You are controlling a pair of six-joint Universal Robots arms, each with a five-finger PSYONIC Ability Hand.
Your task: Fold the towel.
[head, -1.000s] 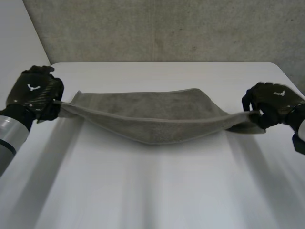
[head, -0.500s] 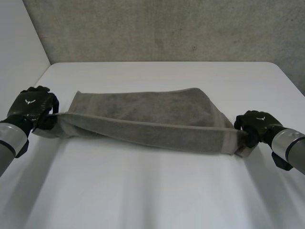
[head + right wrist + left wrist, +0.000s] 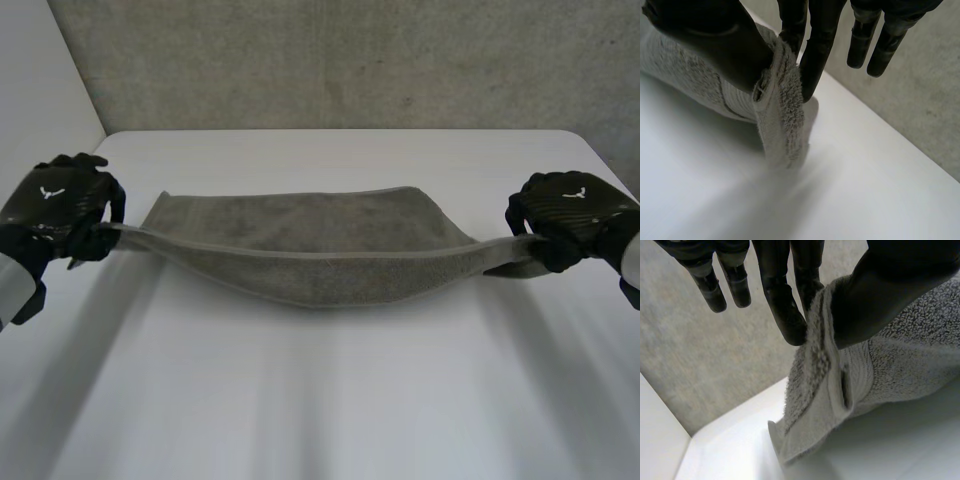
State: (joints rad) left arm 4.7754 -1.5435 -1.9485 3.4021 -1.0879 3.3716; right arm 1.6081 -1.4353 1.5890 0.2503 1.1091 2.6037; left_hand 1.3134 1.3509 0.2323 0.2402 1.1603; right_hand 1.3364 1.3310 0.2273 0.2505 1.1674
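A grey towel hangs stretched between my two hands over the white table, its front edge sagging in the middle. My left hand pinches the towel's left end; in the left wrist view the thumb presses the towel against the fingers. At the right side my right hand holds the right end the same way, its thumb clamping the towel to the fingers. Both ends are lifted off the table.
A grey wall stands behind the table's far edge. The table's left edge runs beside my left hand, and bare white surface lies in front of the towel.
Both hands dipped toward the table and nearer me half a second ago, then rose and moved apart again, pulling the towel taut with its front edge sagging.
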